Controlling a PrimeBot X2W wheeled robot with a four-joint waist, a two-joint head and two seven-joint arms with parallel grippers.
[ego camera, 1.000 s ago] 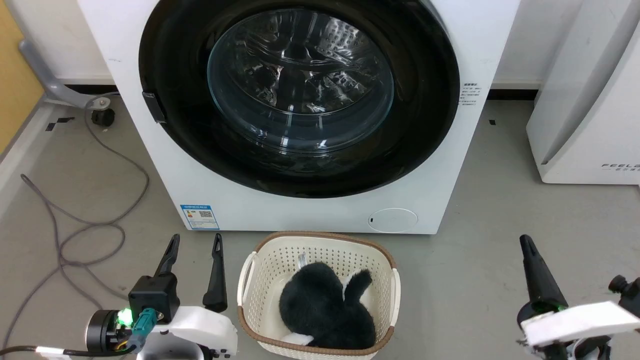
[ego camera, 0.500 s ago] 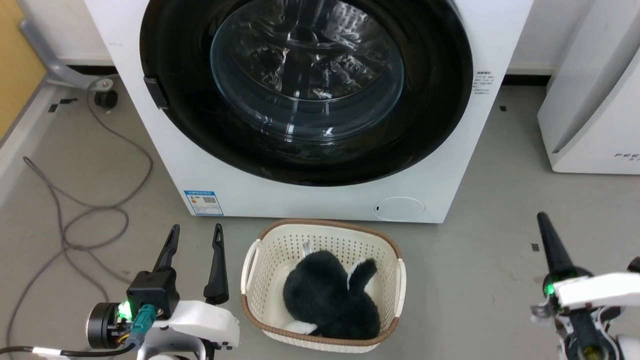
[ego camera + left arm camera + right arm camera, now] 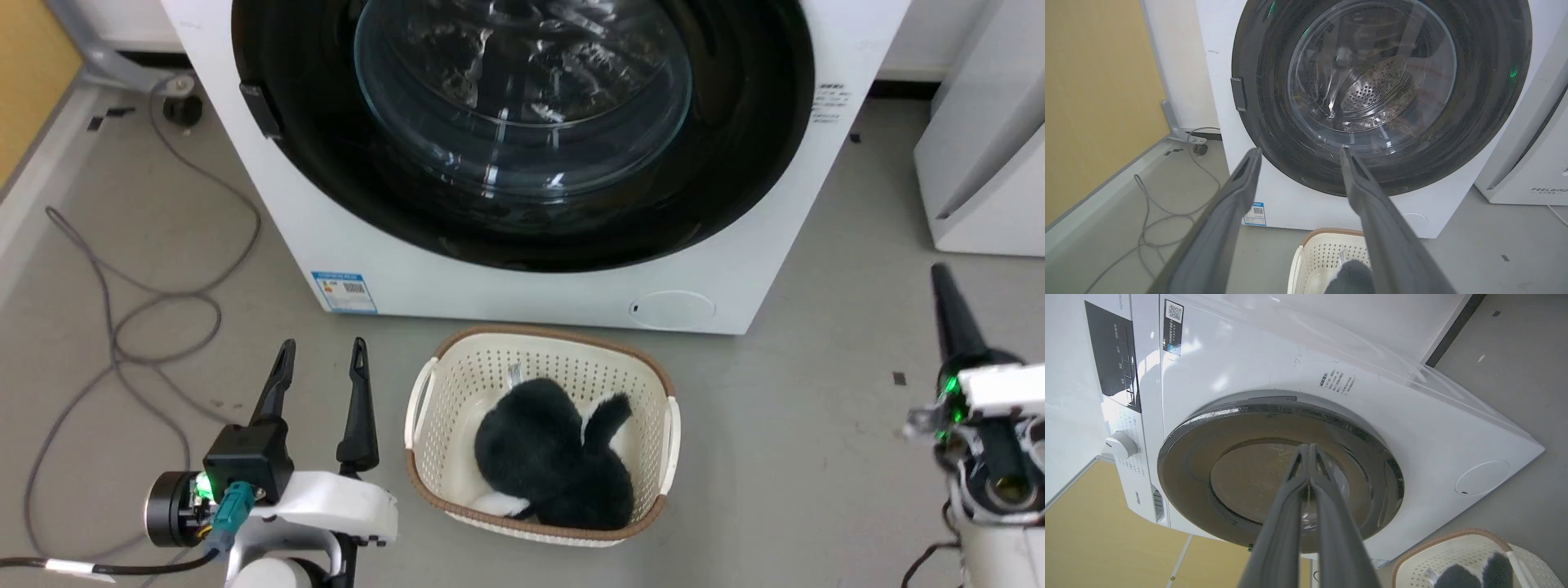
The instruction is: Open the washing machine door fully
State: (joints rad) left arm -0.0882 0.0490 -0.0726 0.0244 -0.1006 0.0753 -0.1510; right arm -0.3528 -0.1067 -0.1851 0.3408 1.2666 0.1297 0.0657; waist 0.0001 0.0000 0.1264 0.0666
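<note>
The left end effector [image 3: 322, 347] sits open beside the basket [image 3: 543, 333]; the right end effector [image 3: 943, 282] — closed on nothing — has reached farther forward than before. Beyond, the washing machine door [image 3: 735, 147] stays shut against the washing machine [image 3: 522, 294].

view: shifted | right gripper [image 3: 940, 278]: nearer washing machine [image 3: 506, 290]

The washing machine door [image 3: 522, 131] sits closed. Before it on the floor [image 3: 775, 425], a basket [image 3: 539, 335] holds a black plush [image 3: 555, 457]. Beside it is the left gripper [image 3: 322, 345], fingers spread.
</note>
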